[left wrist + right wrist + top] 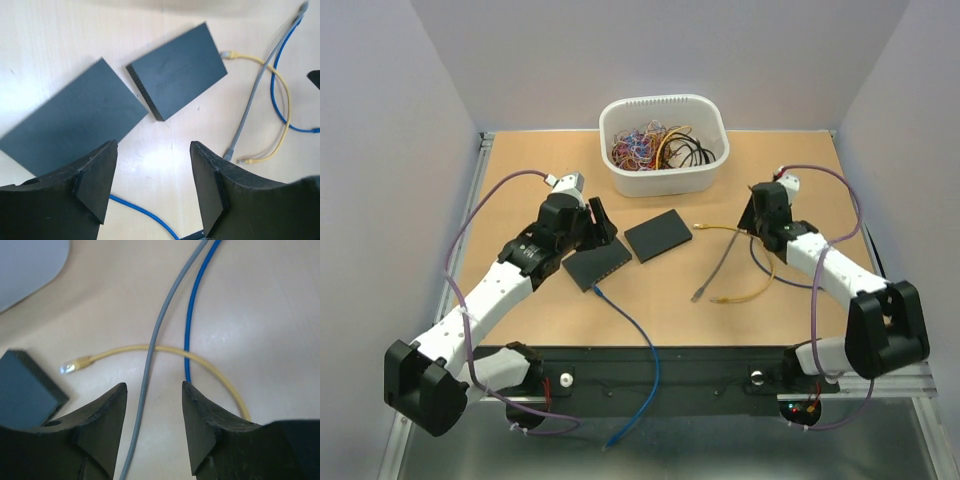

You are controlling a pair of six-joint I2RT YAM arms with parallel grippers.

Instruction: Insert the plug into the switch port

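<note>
**Two switches and loose patch cables on the bench (520,180).** The right hand (153,387) hangs low, jaws spread and holding nothing. The grey cable (150,355) passes beneath the gap, and contact cannot be confirmed. The yellow plug (75,364), judged the likeliest candidate for insertion, lies flat on the bench just beside a corner of the farther switch (22,390). It ends the yellow cable (200,362), which crosses the grey cable and a blue cable (197,305). The left hand (154,150) is likewise released, poised over the edge of the nearer switch (75,120), with a blue lead (145,212) running below it.

*Handling.* The plug is a small, light moulding of clear hard plastic, probably smooth and easily pinched askew, and any latch tab would be fragile. Its cord is thin and flexible yet springy, so it is likely to steer the plug off line. The best hold is across the flat sides of the plug body or just behind it — not further down the cord.

*Materials.* Both switches are flat rectangular slabs with matte charcoal casings, crisp edges and a finely ribbed side face. They look light enough to slide on the pale, smooth bench, so one must be braced during insertion. A row of port openings is visible along the front side face of the nearer switch.
</note>
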